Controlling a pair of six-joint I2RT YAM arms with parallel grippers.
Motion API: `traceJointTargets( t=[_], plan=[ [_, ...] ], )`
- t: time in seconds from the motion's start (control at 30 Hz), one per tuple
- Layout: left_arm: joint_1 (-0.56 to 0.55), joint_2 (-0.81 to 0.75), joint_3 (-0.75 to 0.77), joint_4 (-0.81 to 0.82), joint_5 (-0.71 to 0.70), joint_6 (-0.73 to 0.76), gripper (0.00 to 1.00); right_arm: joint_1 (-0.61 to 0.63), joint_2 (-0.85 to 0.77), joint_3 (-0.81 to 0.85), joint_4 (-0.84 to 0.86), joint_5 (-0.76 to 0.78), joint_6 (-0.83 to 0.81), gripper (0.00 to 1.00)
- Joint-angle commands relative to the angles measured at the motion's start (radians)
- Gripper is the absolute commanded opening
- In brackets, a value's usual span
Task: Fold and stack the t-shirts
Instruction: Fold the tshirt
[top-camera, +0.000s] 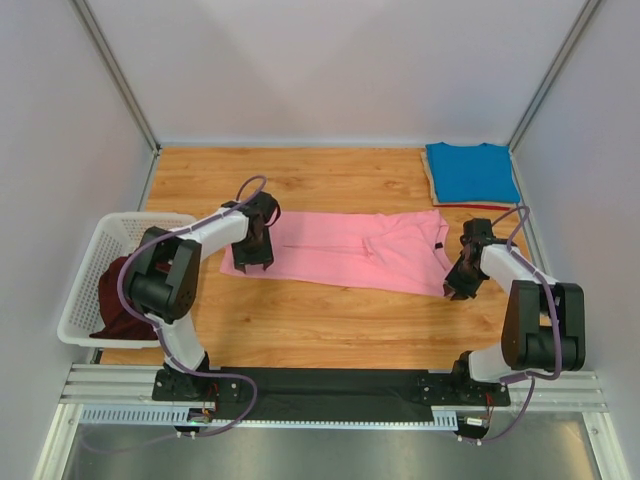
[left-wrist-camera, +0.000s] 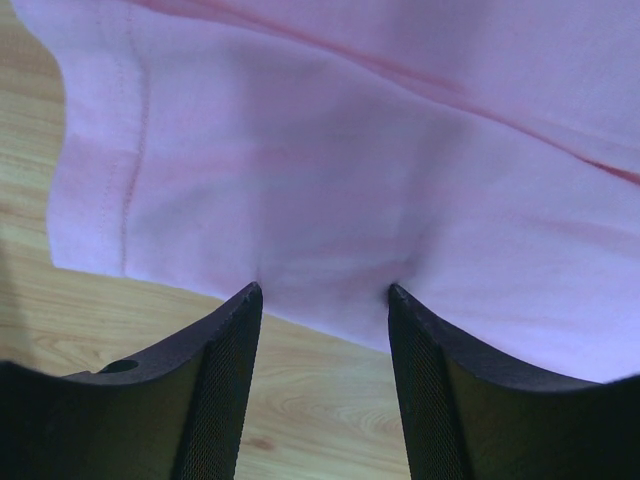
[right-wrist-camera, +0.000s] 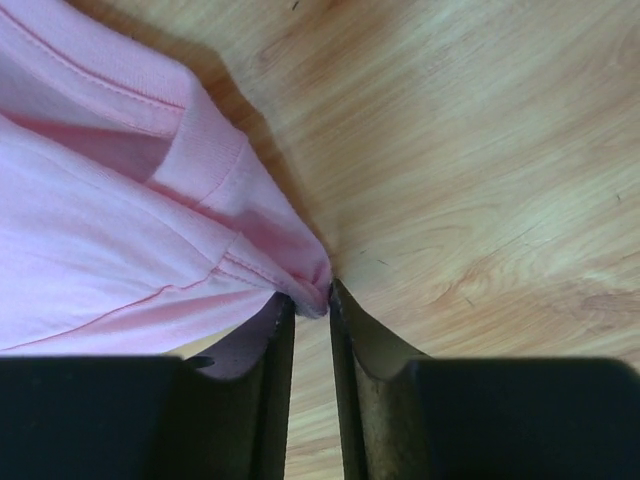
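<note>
While the pink t-shirt (top-camera: 345, 250) is lying flat across the middle of the desk (top-camera: 320, 320), its long axis running left to right, each hand is working the end nearer to it. The right hand (top-camera: 458, 290) is pinching a fold at the near right corner, by the collar, between almost-closed fingers. The left hand (top-camera: 252, 262) is standing wide apart at the near left hem, the cloth lying just beyond its fingertips. A blue t-shirt (top-camera: 470, 172) is lying folded at far right; a maroon t-shirt (top-camera: 115, 300) is slumping in the basket (top-camera: 100, 235) at left.
</note>
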Motion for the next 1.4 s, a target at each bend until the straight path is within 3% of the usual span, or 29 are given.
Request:
traceJointTargets(
  t=[0.0, 0.2, 0.3, 0.43, 0.5, 0.63, 0.93, 1.1, 1.37],
  plan=[
    [-0.024, -0.076, -0.025, -0.035, 0.010, -0.040, 0.60, -0.002, -0.014, 0.010, -0.038, 0.084, -0.004, 0.23],
    [-0.051, -0.185, -0.020, -0.043, 0.067, -0.050, 0.61, -0.001, -0.115, 0.068, -0.121, 0.064, 0.025, 0.28],
    [-0.051, -0.236, -0.019, 0.053, 0.208, 0.028, 0.60, -0.001, -0.129, 0.122, -0.093, -0.020, -0.006, 0.31],
    [-0.059, -0.303, -0.058, 0.360, 0.557, 0.106, 0.63, -0.002, -0.092, 0.202, 0.009, -0.123, -0.098, 0.38],
    [-0.062, -0.291, -0.034, 0.457, 0.611, 0.089, 0.64, -0.002, -0.033, 0.231, 0.103, -0.256, -0.156, 0.39],
    [-0.077, -0.172, 0.075, 0.526, 0.758, 0.092, 0.64, -0.001, 0.101, 0.320, 0.212, -0.381, -0.191, 0.40],
    [-0.165, 0.049, 0.221, 0.613, 0.763, 0.134, 0.65, -0.001, 0.400, 0.578, 0.141, -0.448, -0.383, 0.40],
    [-0.197, 0.161, 0.236, 0.712, 0.783, 0.131, 0.67, -0.001, 0.449, 0.596, 0.183, -0.493, -0.452, 0.43],
    [-0.228, 0.324, 0.379, 0.670, 0.756, 0.132, 0.67, -0.001, 0.557, 0.699, 0.128, -0.505, -0.484, 0.41]
  ],
)
